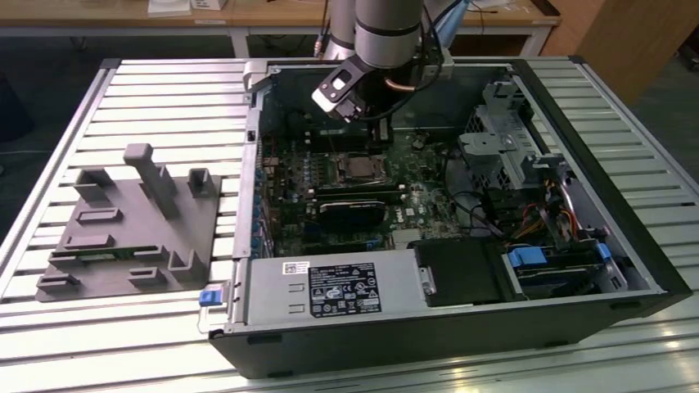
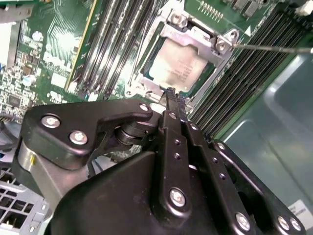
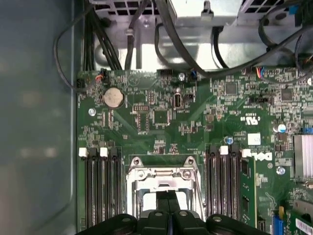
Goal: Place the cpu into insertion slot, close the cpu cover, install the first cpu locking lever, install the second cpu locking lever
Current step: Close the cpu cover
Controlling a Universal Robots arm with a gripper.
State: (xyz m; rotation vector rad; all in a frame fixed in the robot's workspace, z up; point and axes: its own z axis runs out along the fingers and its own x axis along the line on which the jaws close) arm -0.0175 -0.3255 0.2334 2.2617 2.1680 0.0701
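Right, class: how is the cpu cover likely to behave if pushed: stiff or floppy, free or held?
The cpu cover looks like thin pressed metal, so probably stiff yet springy. Screws at one end suggest it would swing, not slide. Lying over the cpu, it likely has little travel left.

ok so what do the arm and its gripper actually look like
The arm is a silver-grey tube with black joint bands, and a black box with a pale face sits at its wrist. The gripper is matte black: flat linkage plates dotted with silver screw heads, narrowing to two slim fingers.
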